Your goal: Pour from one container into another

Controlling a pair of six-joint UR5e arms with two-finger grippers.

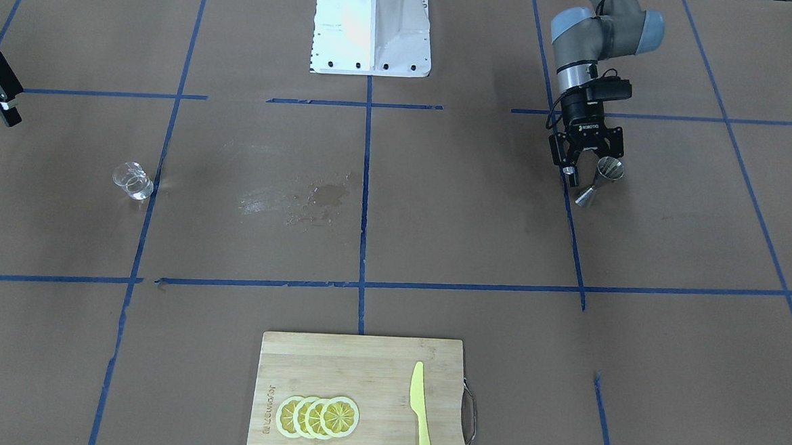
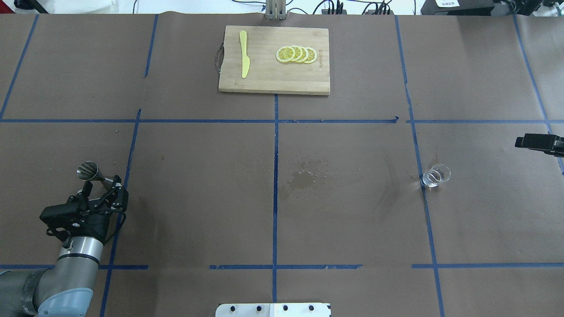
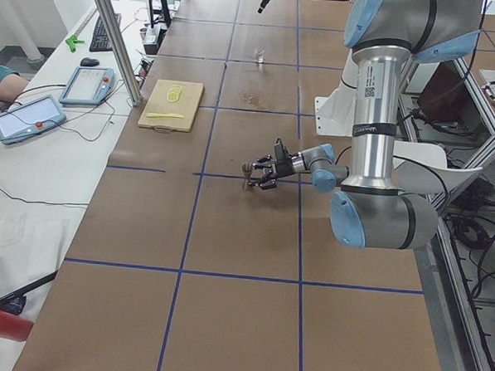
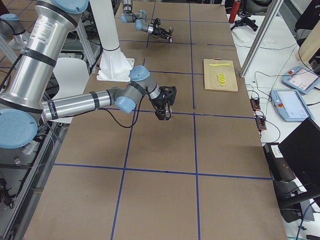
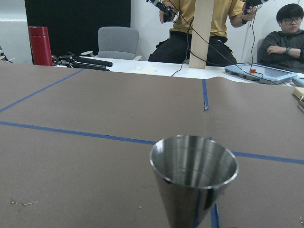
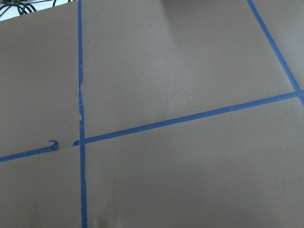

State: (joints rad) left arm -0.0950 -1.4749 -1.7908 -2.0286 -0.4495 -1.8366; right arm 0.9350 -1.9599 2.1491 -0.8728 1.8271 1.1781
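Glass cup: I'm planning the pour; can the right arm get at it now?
Probably yes: the glass cup stands alone on the table, near the right gripper, with nothing between them.

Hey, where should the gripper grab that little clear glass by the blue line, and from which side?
Grip the glass around its side wall, near mid-height, coming in level from the side facing the right gripper. It stands upright, round and open-topped, so a side hold likely keeps the rim free for pouring.
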